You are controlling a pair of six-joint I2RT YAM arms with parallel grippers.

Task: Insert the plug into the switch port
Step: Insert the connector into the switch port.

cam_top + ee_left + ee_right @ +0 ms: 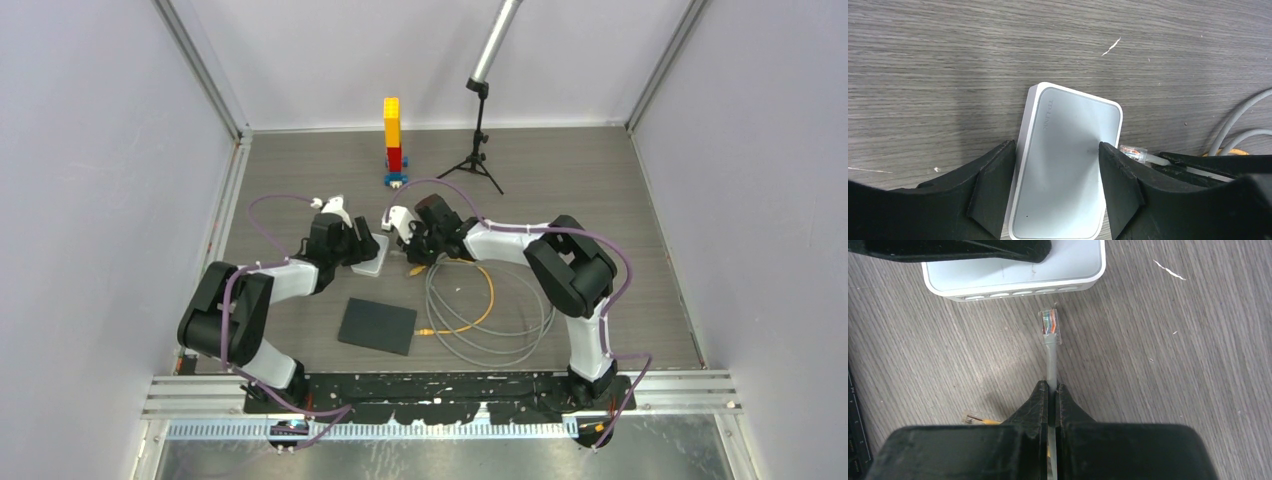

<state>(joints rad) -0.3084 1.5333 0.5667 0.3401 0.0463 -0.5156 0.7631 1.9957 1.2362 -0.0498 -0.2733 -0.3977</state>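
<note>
The left claw (1055, 146) clamps the white box (1064, 172) by its long sides on the surface (948, 60); the box's near end is cut off. Its ports (1018, 292) show only as faint slots, the plug (1050, 322) just short of them, untouching, its cable (1051, 362) pinched by the right claw (1050, 390).

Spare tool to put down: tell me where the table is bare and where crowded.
Bare: far-left tabletop between left wall and block tower; far-right strip between tripod and right wall. Crowded: centre, where the left gripper grips the white switch box and the right gripper holds the plug cable; cable coil and black pad just nearer.
</note>
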